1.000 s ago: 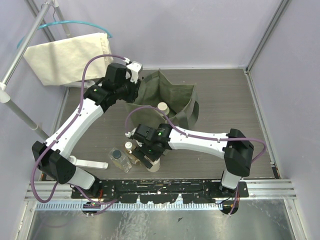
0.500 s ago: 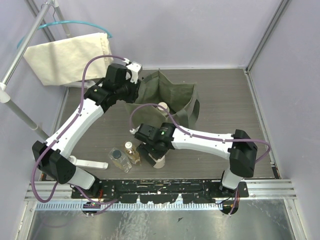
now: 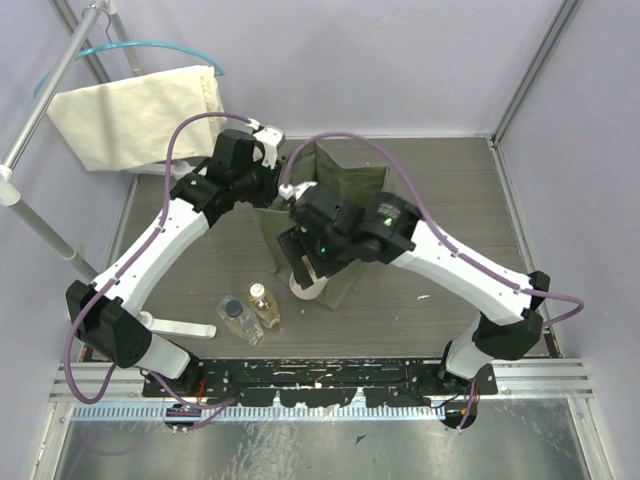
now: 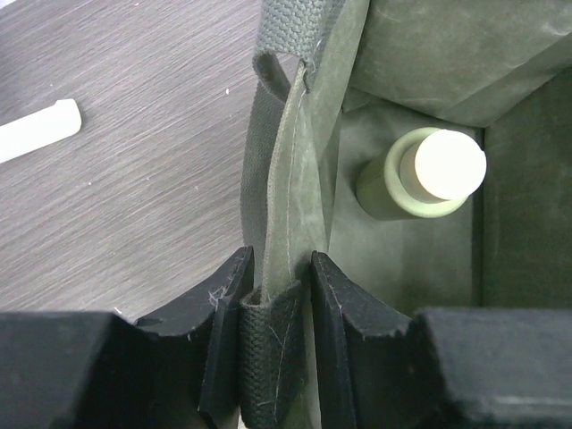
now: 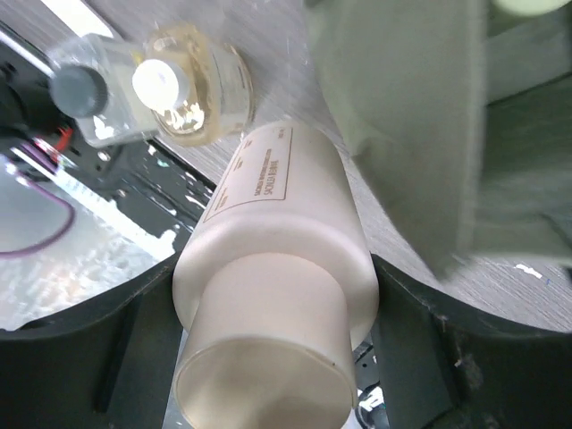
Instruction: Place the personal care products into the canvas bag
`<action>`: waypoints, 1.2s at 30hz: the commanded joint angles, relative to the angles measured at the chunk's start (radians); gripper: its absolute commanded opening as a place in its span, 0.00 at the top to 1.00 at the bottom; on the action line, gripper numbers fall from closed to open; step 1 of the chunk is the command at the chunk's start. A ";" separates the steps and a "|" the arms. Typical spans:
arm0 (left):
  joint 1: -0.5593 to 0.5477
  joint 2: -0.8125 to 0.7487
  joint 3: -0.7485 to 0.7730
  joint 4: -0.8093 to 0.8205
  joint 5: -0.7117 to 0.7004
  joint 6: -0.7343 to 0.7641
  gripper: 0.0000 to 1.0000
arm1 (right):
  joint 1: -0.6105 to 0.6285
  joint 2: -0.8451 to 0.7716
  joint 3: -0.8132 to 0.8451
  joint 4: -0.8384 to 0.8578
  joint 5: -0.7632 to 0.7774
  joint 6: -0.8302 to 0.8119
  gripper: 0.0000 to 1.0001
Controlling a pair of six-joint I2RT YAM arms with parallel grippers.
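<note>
The olive-green canvas bag (image 3: 365,190) stands open at the back middle. My left gripper (image 3: 272,195) is shut on the bag's rim and handle strap (image 4: 277,331), holding that side up. The olive-yellow bottle with cream cap (image 4: 429,174) stands inside the bag. My right gripper (image 3: 305,268) is shut on the squat cream bottle (image 5: 277,268), held in the air just in front of the bag's near wall (image 5: 402,116). The amber bottle (image 3: 262,305) and the clear dark-capped bottle (image 3: 238,318) are on the table at the front left, and both show in the right wrist view, amber (image 5: 192,89) and clear (image 5: 85,98).
A flat white strip (image 3: 185,328) lies left of the two bottles. A cream cloth bag (image 3: 140,110) hangs on a rack at the back left. The black base rail (image 3: 320,375) runs along the near edge. Walls close in on both sides.
My right gripper has lifted the cream bottle off the table near the front and carried it back and up toward the bag. The left gripper has kept its hold.
</note>
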 commanded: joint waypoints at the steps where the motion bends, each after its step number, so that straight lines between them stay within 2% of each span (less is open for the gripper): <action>1: 0.004 -0.006 -0.022 0.042 0.029 -0.022 0.62 | -0.051 -0.035 0.248 -0.133 0.033 0.062 0.95; 9: 0.004 -0.007 -0.028 0.043 0.037 -0.038 0.63 | -0.242 0.119 0.648 -0.100 -0.067 -0.070 0.96; 11: 0.004 -0.007 -0.024 0.038 0.038 -0.036 0.63 | -0.302 0.145 0.695 -0.059 -0.119 -0.103 0.96; 15: 0.004 -0.010 -0.024 0.035 0.039 -0.039 0.63 | -0.398 0.152 0.681 0.037 -0.220 -0.131 0.97; 19: 0.004 -0.020 -0.030 0.047 0.035 -0.036 0.63 | -0.466 0.143 0.635 0.079 -0.241 -0.164 0.98; 28: 0.004 -0.026 -0.037 0.058 0.036 -0.036 0.63 | -0.569 0.099 0.654 0.200 -0.366 -0.173 0.97; 36: 0.005 -0.035 -0.026 0.045 0.026 -0.014 0.62 | -0.633 0.106 0.459 0.194 -0.372 -0.183 0.97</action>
